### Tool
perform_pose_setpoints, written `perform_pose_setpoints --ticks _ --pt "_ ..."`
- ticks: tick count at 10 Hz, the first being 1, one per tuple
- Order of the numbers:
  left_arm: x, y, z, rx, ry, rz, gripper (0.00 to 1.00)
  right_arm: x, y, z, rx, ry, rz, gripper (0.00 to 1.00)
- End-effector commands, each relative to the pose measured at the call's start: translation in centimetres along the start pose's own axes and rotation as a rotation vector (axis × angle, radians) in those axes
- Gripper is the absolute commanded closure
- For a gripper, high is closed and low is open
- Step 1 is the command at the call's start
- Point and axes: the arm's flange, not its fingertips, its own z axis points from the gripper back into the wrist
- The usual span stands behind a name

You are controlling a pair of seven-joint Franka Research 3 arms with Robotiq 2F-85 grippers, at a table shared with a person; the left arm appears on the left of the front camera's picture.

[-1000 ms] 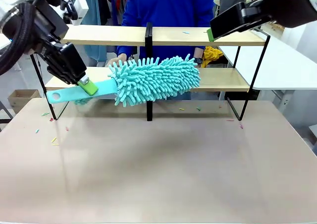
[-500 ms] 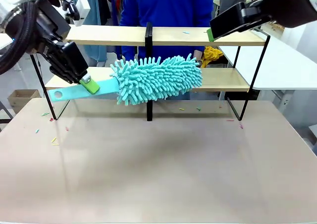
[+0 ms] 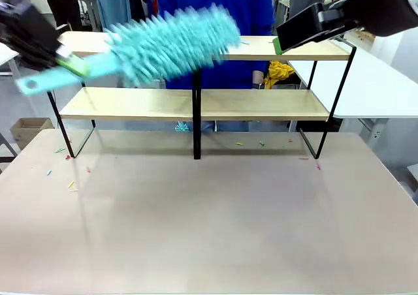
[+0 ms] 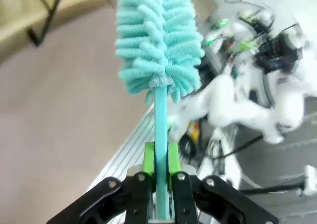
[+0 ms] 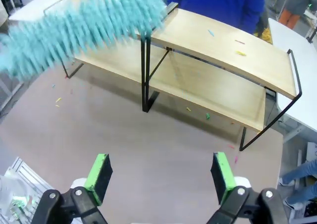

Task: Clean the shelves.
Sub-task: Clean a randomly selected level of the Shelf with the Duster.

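Green pads [image 4: 148, 157] of the left pincer [image 4: 160, 154] are clamped flat on the thin turquoise handle of a duster [image 4: 158, 40]. The grip sits low on the shaft, and the fluffy head runs straight out along the fingers' line.

In the front view the duster's long axis lies almost level, with the handle end at picture left and the head towards the middle, at the height of the top board of the shelves [image 3: 287, 48]. The head is blurred. Its tip reaches past the black centre post [image 3: 196, 122], over the start of the right half of the top board. Contact between head and wood cannot be confirmed.

The shelves stand at the far side of the tabletop [image 3: 209, 223], long side across the view, so board and duster axis run nearly parallel. A person in a blue top [image 3: 215, 4] stands behind them.

A few small coloured bits [image 5: 210, 33] lie on the right half of the top board, beyond the post and onward from the left pincer along the tool's own line. Others lie on the tabletop.

The right pincer [image 5: 161, 177] stands wide and holds nothing, above the shelves' right end. It is nearer the bits, but only the left arm carries the tool.

Assessment: the left arm is lifting the duster up and leftward.
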Motion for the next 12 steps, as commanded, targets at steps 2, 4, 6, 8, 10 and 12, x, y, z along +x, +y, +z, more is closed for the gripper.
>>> perform_pose_setpoints --ticks 2,4,6,8,10,12 --pt "-7.4 0.9 10.3 -0.077 -0.423 -0.020 0.88 0.1 0.1 0.0 0.007 -0.001 -0.008 0.00" --pt "-12.1 1.8 16.8 0.085 -0.658 0.177 0.88 0.1 0.1 0.0 0.007 -0.001 -0.008 0.00" --pt "-16.7 3.8 21.2 0.173 -0.893 0.409 0.88 0.1 0.1 0.0 0.007 -0.001 -0.008 0.00" --pt "-19.1 5.6 22.1 0.200 -0.993 0.537 0.88 0.1 0.1 0.0 0.007 -0.001 -0.008 0.00" --pt "-20.2 5.6 23.8 0.244 -0.943 0.511 0.88 0.1 0.1 0.0 0.007 -0.001 -0.008 0.00" --pt "-20.2 5.6 23.8 0.244 -0.943 0.511 0.88 0.1 0.1 0.0 0.007 -0.001 -0.008 0.00"
